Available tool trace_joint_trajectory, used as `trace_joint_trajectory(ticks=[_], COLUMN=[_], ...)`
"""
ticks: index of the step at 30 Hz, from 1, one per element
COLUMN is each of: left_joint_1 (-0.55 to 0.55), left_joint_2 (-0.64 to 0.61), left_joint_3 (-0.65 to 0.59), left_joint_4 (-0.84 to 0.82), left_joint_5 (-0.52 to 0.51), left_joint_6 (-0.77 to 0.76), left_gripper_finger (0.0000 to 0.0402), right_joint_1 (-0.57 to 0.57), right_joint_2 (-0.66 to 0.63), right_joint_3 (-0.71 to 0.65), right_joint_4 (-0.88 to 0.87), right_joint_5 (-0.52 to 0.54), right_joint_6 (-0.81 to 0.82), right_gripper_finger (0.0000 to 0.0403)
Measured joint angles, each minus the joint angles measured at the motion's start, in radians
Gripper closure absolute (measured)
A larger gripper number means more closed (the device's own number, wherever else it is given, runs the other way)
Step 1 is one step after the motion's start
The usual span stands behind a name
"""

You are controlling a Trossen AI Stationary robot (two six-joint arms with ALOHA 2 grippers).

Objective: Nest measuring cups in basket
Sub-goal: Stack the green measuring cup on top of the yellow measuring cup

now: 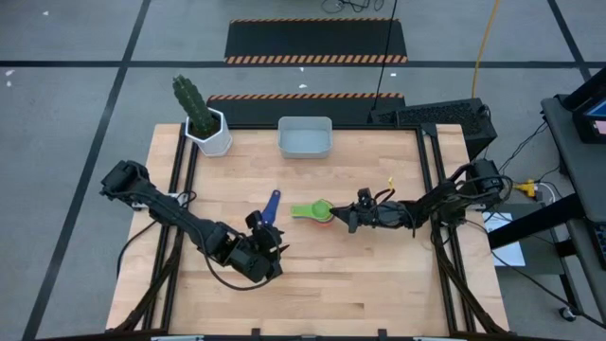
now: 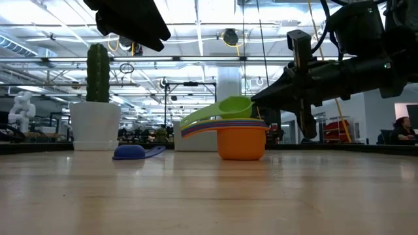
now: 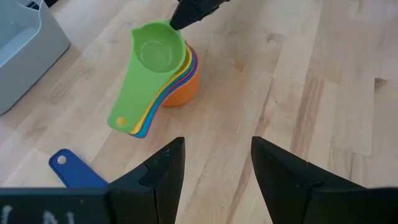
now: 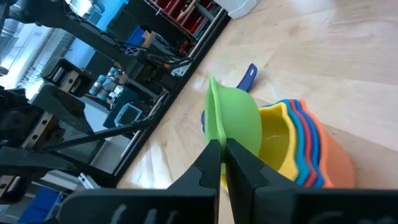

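cups: one nested stack (image 1: 320, 212) | one loose dark blue cup (image 1: 269, 206) | one basket (image 1: 304, 137)

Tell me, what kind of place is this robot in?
Probably a robot lab or workshop. Two robot arms work at a wooden table, black-and-orange hazard stripes mark the floor, and the low view shows shelves and equipment under a high ceiling, with a person sitting far back.

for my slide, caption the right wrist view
Shut right gripper pinches the green cup's rim atop the nested stack.
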Motion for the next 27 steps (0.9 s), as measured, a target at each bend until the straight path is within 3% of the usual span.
trace_joint_trajectory(ticks=[9, 27], left_joint_1=[0.000, 0.000], left_joint_2=[0.000, 0.000], left_joint_3=[0.000, 0.000], left_joint_4=[0.019, 0.045], left_joint_5=[0.020, 0.019], left_joint_6=[-0.001, 0.011], left_gripper_finger=[0.0213, 0.0213], right_joint_1=[-0.005, -0.006], right_joint_2=[-0.001, -0.001], right_joint_3=[0.000, 0.000], right_joint_4=[-0.028, -0.035], right_joint_5=[0.005, 0.034], right_joint_6=[0.011, -0.023], right_gripper_finger=[0.0394, 0.0269])
